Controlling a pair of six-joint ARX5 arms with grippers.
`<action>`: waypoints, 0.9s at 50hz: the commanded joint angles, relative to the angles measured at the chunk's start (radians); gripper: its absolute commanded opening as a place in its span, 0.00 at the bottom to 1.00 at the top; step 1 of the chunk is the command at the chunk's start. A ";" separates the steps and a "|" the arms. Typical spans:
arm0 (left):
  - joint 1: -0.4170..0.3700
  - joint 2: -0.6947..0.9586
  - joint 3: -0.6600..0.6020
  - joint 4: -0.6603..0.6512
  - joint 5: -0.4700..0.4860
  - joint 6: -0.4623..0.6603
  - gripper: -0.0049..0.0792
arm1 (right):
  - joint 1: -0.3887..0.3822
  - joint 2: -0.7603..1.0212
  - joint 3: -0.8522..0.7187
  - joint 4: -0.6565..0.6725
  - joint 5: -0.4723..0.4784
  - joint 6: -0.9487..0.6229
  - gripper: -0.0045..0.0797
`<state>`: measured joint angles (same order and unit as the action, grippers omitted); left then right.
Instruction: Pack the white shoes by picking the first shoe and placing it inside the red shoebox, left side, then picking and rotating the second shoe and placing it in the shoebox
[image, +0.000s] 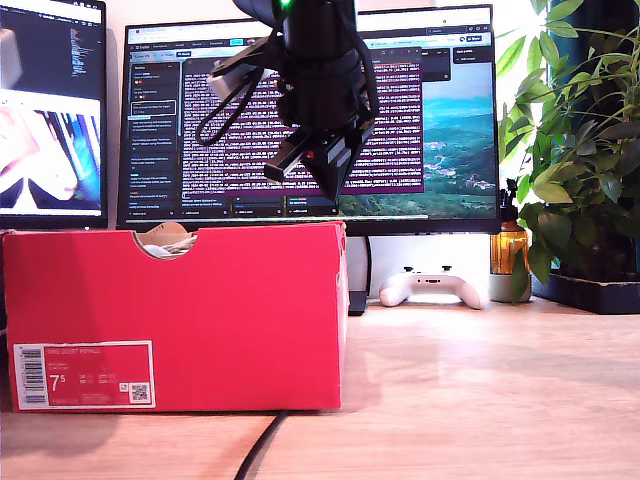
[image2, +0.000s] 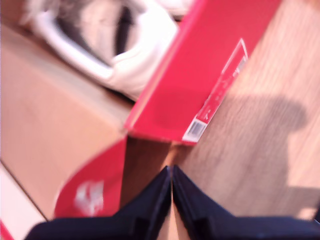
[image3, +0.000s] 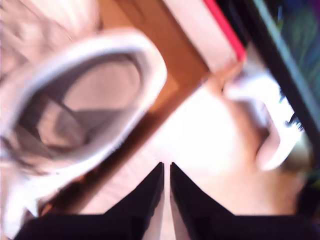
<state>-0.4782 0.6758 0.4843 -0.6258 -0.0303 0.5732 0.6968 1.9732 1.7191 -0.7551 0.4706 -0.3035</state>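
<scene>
The red shoebox (image: 200, 300) stands on the wooden desk at the exterior view's left, its barcode label (image: 85, 375) facing the camera. Something white, part of a shoe, shows through the half-round notch (image: 166, 241). An arm's gripper (image: 305, 160) hangs above the box's end nearer the exterior view's right; which arm it is I cannot tell. In the first wrist view my first gripper (image2: 171, 169) is shut and empty above the desk beside the shoebox (image2: 200, 75), with a white shoe (image2: 125, 60) inside. My second gripper (image3: 166, 165) is shut and empty near a blurred white shoe (image3: 75, 100).
Two monitors (image: 310, 120) stand behind the box. A white game controller (image: 433, 287), an amber bottle (image: 508, 250) and a potted plant (image: 580, 150) sit at the exterior view's right. A black cable (image: 262, 445) runs from under the box toward the front edge.
</scene>
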 joint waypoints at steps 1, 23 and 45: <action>-0.003 -0.032 -0.004 0.003 0.008 -0.031 0.03 | -0.023 -0.034 0.005 -0.015 -0.027 0.033 0.04; -0.002 -0.100 -0.004 0.190 0.057 -0.305 0.03 | -0.168 -0.089 0.003 -0.114 -0.169 0.151 0.04; -0.001 -0.066 -0.004 0.375 0.083 -0.372 0.03 | -0.262 -0.229 -0.229 0.007 -0.207 0.178 0.04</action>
<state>-0.4778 0.6056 0.4843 -0.2607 0.0513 0.2077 0.4450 1.7916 1.5600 -0.7837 0.2672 -0.1314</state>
